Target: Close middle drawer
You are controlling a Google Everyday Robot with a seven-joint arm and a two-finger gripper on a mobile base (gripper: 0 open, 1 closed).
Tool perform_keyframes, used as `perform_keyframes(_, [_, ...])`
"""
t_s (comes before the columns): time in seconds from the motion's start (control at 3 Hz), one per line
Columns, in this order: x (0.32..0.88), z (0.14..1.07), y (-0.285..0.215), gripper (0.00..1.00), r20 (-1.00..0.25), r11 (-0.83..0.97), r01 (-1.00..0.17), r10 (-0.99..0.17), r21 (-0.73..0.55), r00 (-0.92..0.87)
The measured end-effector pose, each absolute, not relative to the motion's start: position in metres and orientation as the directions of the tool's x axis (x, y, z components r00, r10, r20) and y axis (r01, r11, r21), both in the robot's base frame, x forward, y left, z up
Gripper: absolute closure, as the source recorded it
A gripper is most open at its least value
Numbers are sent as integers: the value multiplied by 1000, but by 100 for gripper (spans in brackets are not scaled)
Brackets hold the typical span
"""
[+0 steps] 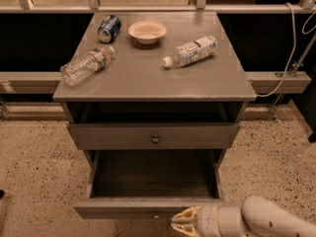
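The middle drawer (148, 207) of the grey cabinet is pulled far out, showing its deep dark box (153, 174). Its low flat front faces me, with a small brass knob (156, 215) at its centre near the bottom of the view. My gripper (180, 223) is at the bottom edge, just right of the knob and in front of the drawer front, pointing left. The white arm (266, 221) runs off to the lower right. Whether the gripper touches the front cannot be told.
The drawer above (154, 136) stands slightly out and has a round knob (155, 139). On the cabinet top (148, 80) lie a clear plastic bottle (86, 64), a blue can (109, 28), a cream bowl (147, 31) and a labelled bottle (191, 50). A speckled floor (34, 172) surrounds the cabinet.
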State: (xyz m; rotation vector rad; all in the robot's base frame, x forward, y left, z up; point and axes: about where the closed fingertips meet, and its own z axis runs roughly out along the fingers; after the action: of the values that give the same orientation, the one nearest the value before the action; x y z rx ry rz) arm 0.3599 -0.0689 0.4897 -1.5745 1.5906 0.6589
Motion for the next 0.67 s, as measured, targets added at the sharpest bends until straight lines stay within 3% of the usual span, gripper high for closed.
perform_keyframes(0.33, [359,487,-67,88,-816,91,-983,-573,-159,79])
perform_keyframes(0.67, [360,470,-67,100,-807,108,-985,-589,-134,45])
